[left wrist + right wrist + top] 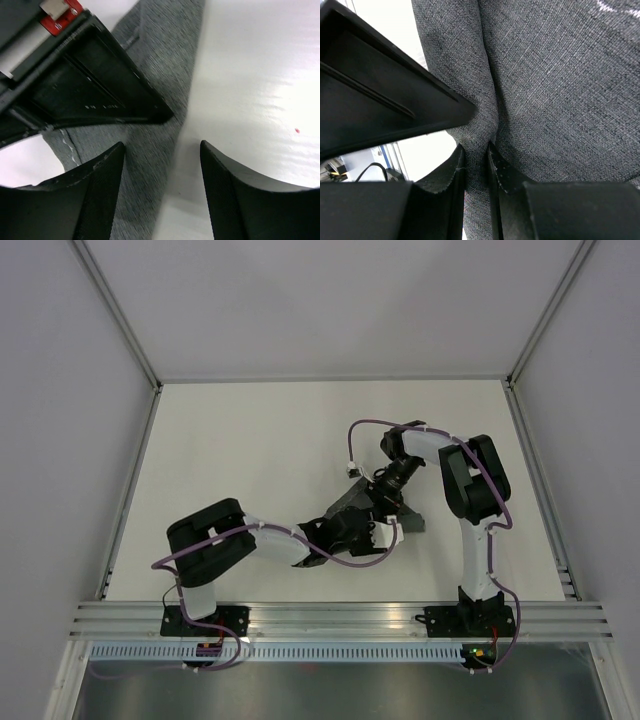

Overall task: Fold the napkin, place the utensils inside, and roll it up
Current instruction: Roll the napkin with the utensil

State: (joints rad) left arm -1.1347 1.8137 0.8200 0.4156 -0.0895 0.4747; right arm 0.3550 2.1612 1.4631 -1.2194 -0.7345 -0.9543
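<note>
Nearest the lens in the left wrist view, your left gripper [161, 148] stands released. Its two dark fingers [95, 200] are spread wide with nothing between them, hovering over the large dark grey felt-like napkin [165, 65]. The napkin lies as a narrow band running from 12 o'clock down to 7 o'clock across the white table [260, 75]. One finger sits above cloth and the other above bare table, so the band's edge passes through the gap. From above, the napkin lies a little right of the table's centre, mostly hidden under the two wrists, with the left arm reaching in from 8 o'clock and the right from 1 o'clock. Your right gripper [476, 150] is clenched on the napkin. Its pads [451, 175] pinch a raised ridge of grey cloth, and the fabric fans out toward 12 and 2 o'clock. A finger of the left gripper lies just beside it at 10 o'clock. The step looks to be folding or rolling the band, with your left side free to take a fresh hold. To do it well, treat the right pinch as your anchor and lower the left fingers until they straddle the free edge. Close on all layers at once, then move both arms together so the edges stay square. Mind how near the two grippers are, because a sideways sweep could knock them together. No pale pink utensil shows in any view, so you cannot tell whether it is inside the cloth.
</note>
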